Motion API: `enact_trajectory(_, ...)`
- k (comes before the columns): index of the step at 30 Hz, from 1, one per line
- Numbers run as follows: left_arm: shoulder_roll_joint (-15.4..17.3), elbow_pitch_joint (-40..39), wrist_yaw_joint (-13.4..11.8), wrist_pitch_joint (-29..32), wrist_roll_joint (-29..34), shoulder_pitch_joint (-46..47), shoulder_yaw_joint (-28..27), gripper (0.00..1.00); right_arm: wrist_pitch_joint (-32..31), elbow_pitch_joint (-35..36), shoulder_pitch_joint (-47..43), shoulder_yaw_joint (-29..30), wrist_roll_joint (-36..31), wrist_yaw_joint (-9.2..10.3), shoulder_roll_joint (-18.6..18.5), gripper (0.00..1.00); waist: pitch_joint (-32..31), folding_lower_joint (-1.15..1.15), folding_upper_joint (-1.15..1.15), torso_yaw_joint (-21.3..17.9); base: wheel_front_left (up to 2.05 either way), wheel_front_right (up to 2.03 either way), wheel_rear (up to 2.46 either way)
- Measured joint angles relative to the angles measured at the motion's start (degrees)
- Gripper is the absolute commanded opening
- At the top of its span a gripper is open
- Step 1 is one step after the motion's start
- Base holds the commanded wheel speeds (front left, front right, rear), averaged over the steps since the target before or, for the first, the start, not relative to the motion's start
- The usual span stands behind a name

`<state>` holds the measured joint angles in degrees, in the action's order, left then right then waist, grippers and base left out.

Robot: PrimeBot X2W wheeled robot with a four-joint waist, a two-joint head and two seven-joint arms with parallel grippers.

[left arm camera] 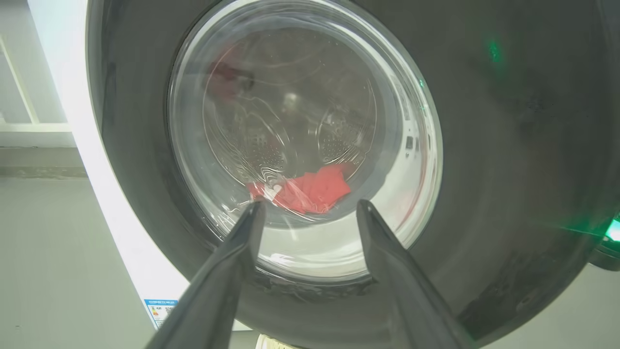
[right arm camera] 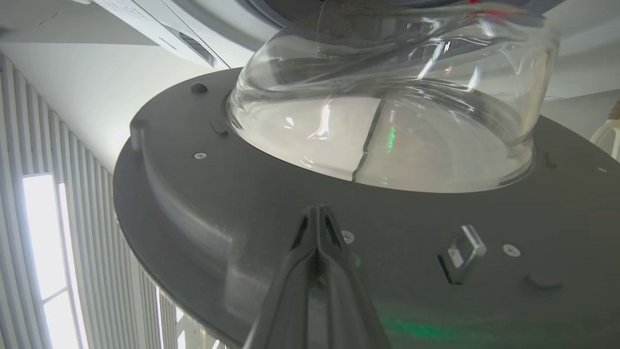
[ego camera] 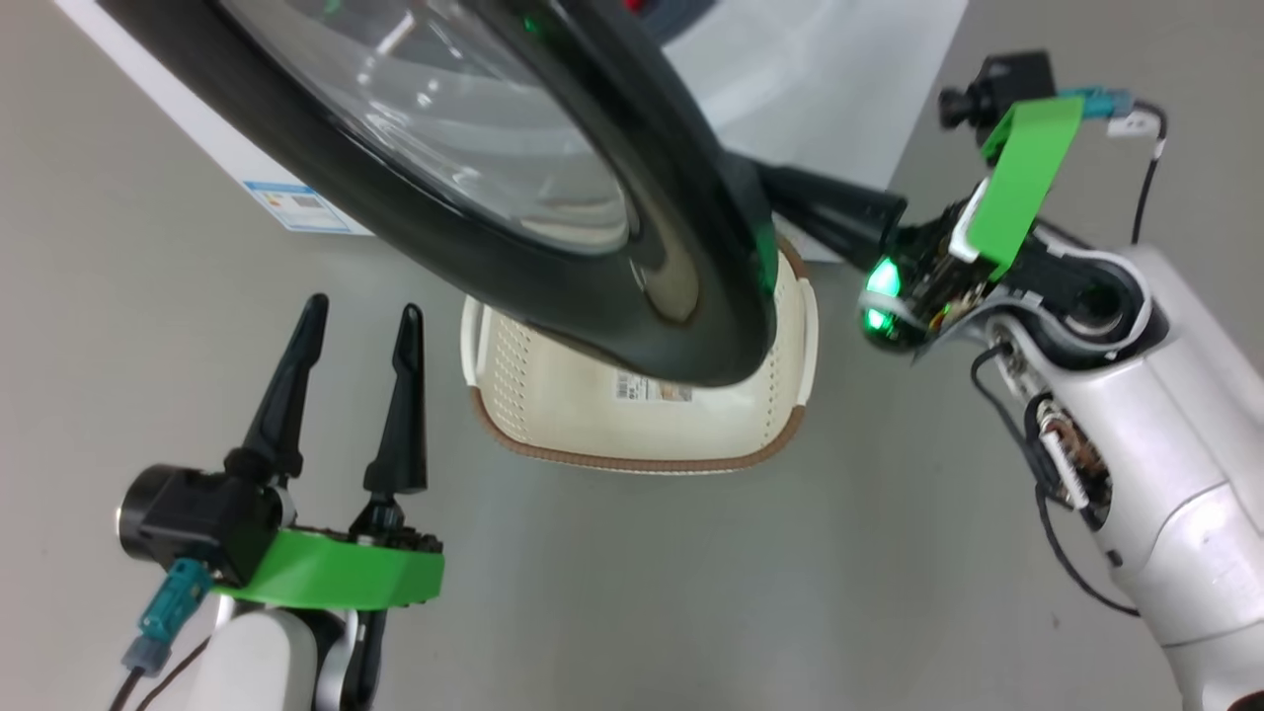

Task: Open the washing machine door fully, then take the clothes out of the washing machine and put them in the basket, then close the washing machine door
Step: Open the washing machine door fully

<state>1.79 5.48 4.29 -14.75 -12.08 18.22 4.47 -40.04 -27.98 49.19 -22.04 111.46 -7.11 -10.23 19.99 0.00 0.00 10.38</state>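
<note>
Step in hand: opening. Our right gripper [right arm camera: 317,213], fingers pressed together, lies against the large round black-rimmed glass door [ego camera: 691,247], upper centre. Our left gripper [ego camera: 360,311], lower left, gapes empty. Next, we judge, push it fully open.

Probably a laundry corner of a bare test room: a white washing machine [ego camera: 839,89] stands on plain grey floor [ego camera: 889,553] (slatted wall [right arm camera: 97,160], bright window [right arm camera: 41,232]).
</note>
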Motion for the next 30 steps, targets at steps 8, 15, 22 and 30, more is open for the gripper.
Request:
enact_trajectory(8,0.0,0.1,-0.8,0.0,-0.2,-1.6,0.1,1.00,-1.4,0.3,-3.1,-1.7,1.3,0.00,0.2,0.00,-2.9,0.00,0.00,2.3,0.00,0.00,0.00)
enact_trajectory(15,0.0,0.6,-1.4,0.0,-0.6,-3.3,0.0,1.00,-2.7,1.3,-5.8,-4.1,2.3,0.01,0.1,0.00,-5.6,0.00,0.00,4.5,0.00,0.00,0.00)
enact_trajectory(22,0.0,0.9,-2.0,0.0,-1.6,-4.8,0.2,1.00,-3.1,1.6,-8.5,-5.8,3.0,0.01,-0.1,0.00,-8.0,0.00,0.00,7.2,0.00,0.00,0.00)
enact_trajectory(30,0.0,1.1,-2.3,0.0,-3.2,-5.9,0.4,1.00,-3.4,1.6,-10.0,-8.0,3.5,0.01,-0.1,0.00,-10.3,0.00,0.00,10.8,0.00,0.00,0.00)
